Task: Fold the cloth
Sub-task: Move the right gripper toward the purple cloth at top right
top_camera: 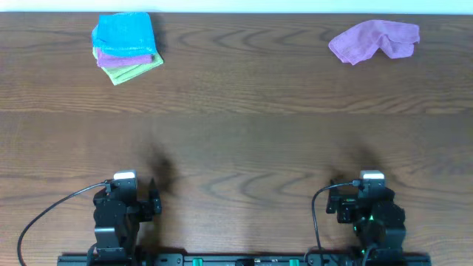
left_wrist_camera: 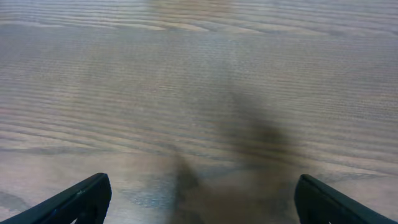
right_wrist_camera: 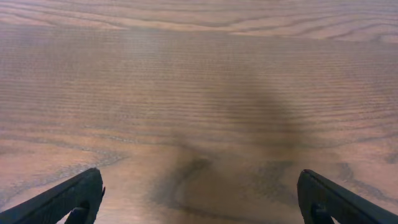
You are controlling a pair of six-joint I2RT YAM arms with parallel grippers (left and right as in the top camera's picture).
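The lilac-purple cloth (top_camera: 374,40) lies crumpled at the far right of the wooden table, seen only in the overhead view. My left gripper (top_camera: 140,193) sits at the near left edge, far from it. My right gripper (top_camera: 362,193) sits at the near right edge, straight below the cloth but a long way off. In the left wrist view the left gripper (left_wrist_camera: 202,199) has its fingers wide apart over bare wood. In the right wrist view the right gripper (right_wrist_camera: 199,199) is likewise wide open and empty. Neither wrist view shows the cloth.
A folded stack of cloths (top_camera: 126,47), bright blue on top, purple in the middle, green at the bottom, lies at the far left. Wood-grain table (top_camera: 244,133) stretches between the arms and the far edge. Cables trail from both grippers at the near edge.
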